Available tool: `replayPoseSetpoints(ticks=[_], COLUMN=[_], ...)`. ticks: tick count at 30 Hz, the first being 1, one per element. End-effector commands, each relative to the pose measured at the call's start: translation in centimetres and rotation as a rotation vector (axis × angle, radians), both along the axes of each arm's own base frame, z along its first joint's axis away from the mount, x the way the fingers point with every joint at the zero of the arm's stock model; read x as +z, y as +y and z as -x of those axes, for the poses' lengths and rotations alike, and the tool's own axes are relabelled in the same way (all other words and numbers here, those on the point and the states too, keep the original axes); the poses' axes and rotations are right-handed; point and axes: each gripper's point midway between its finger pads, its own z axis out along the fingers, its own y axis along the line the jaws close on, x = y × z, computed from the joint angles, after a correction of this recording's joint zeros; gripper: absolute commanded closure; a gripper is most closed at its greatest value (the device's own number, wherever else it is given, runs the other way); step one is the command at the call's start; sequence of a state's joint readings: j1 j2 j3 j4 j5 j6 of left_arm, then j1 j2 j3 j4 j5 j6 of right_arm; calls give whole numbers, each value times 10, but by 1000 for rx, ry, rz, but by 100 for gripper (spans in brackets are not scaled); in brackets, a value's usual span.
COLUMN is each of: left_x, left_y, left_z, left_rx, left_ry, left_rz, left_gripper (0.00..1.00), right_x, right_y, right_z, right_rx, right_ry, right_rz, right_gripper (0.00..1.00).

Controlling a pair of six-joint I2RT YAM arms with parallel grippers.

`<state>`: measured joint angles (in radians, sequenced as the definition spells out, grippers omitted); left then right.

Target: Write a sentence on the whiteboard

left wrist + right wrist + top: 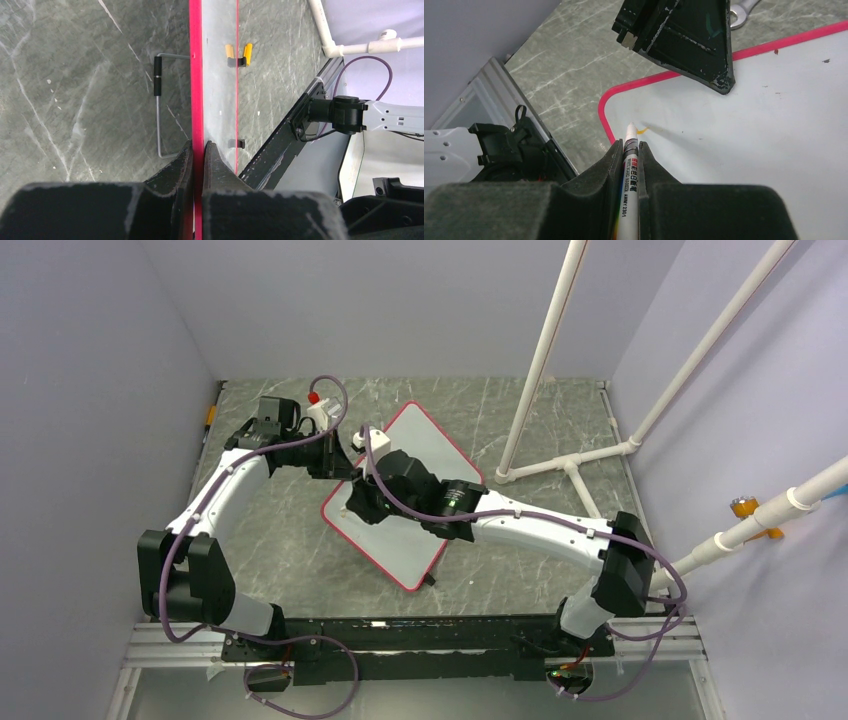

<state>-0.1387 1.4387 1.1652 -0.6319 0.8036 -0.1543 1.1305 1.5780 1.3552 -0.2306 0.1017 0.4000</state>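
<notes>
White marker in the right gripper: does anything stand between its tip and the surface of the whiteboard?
Nothing visible does. The white marker, clamped in the right gripper, has its tip at the bare surface of the white, red-pink-framed whiteboard, beside a small orange mark. The left gripper clamps the board's edge, off to the side.

You're looking at a whiteboard point(397, 540) with a white face and a red-pink frame all round. Marker point(630, 170) — white barrel, black and red print, a rainbow stripe down its left side. There's one short orange mark point(642, 131) on the board at the marker's tip. Table point(290, 530) is grey-green with white marble veining. Left gripper point(198, 152) and right gripper point(630, 150) are both black, scuffed pale at the edges. Arm links point(225, 490) are white with black joints, cables point(530, 514) purple. Pipes point(545, 350) at far right are white — one carries an orange fitting point(745, 507). Clip point(247, 51) on the board edge is yellow-orange.
</notes>
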Motion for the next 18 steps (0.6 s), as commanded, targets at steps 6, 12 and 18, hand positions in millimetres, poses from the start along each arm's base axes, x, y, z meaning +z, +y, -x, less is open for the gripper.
replayPoseSetpoints(ticks=[6,12,18], left_x=[11,11,12], left_y=[7,6,6], left_z=[-15,-16,-16], left_rx=[17,14,15], left_ry=[-142,-135,-141], left_rz=[-45,-42,-41], left_gripper=[100,100,100], right_x=[6,-15,-32], right_y=[13,6,-5], right_z=[-9,-7,-5], right_rx=[-41,-48,-69], right_ry=[-21,0,15], right_rz=[-64,-29,4], right_gripper=[100,100,100])
